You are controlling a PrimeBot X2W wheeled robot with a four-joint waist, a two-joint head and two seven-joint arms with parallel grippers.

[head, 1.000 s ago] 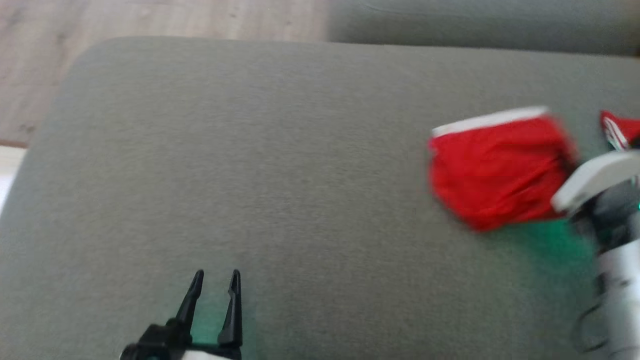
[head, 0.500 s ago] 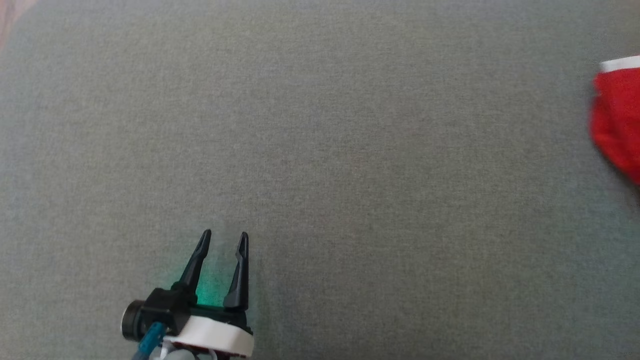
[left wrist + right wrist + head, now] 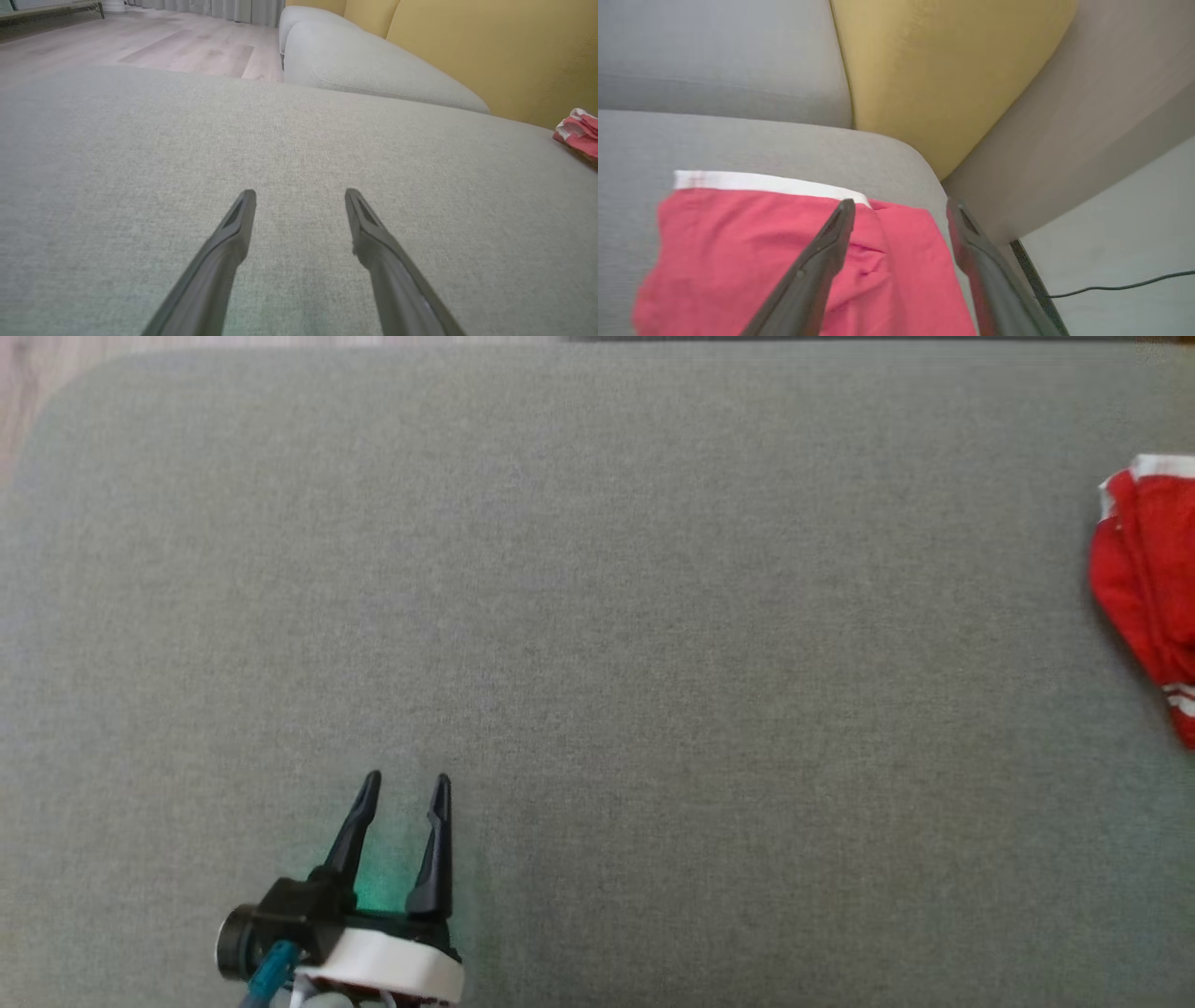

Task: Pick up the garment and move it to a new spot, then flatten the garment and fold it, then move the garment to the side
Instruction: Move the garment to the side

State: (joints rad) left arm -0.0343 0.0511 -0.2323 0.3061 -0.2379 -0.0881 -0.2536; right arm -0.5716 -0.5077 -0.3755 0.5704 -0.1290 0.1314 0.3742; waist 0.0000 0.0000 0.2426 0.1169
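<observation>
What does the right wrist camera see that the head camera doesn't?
Right wrist camera: the right gripper, open above the red garment, a yellow cushion and a thin black cable on the floor. Head camera: the left gripper, open over the grey seat, and a bit of wooden floor. Both: the red garment with its white band, lying on the grey seat.

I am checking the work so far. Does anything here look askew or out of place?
Only slightly: the red garment sits at the right end of the grey cushion, close to its edge, with a small pucker beneath the open right gripper. Nothing is spilled or damaged.
</observation>
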